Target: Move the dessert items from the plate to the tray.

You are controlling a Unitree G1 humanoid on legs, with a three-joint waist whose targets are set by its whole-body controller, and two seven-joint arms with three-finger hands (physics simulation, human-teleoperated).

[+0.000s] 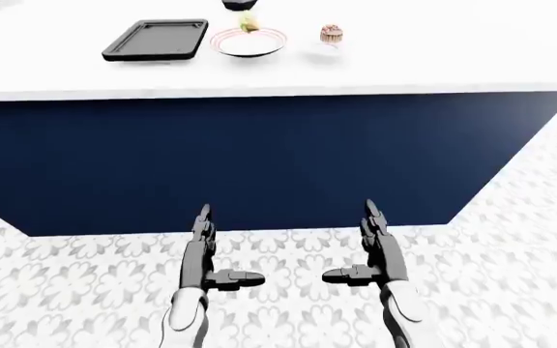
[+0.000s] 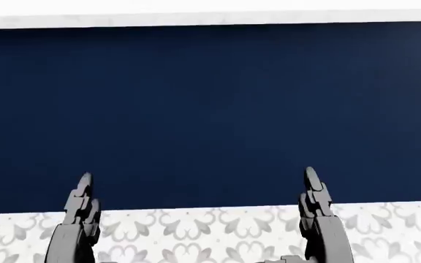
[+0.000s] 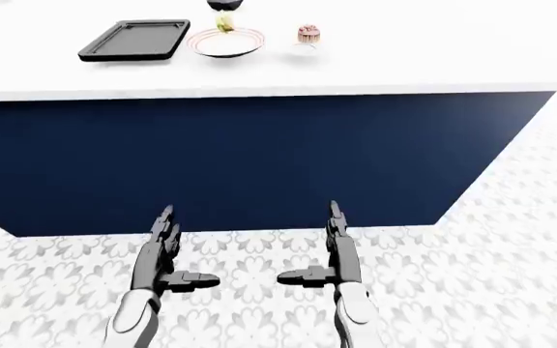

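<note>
A black tray (image 1: 157, 39) lies on the white counter (image 1: 404, 58) at the upper left of the left-eye view. To its right stands a white plate with a red rim (image 1: 248, 42), with a small yellow-green dessert item (image 1: 248, 24) at its top edge. A brown cupcake (image 1: 332, 33) stands on the counter to the right of the plate. My left hand (image 1: 204, 246) and right hand (image 1: 372, 243) are open and empty, held low over the floor, far below the counter top.
The counter's dark blue side panel (image 1: 259, 159) fills the middle of all views. A dark object (image 1: 237, 3) sits above the plate, cut by the top edge. Patterned floor tiles (image 1: 511, 239) lie below and to the right.
</note>
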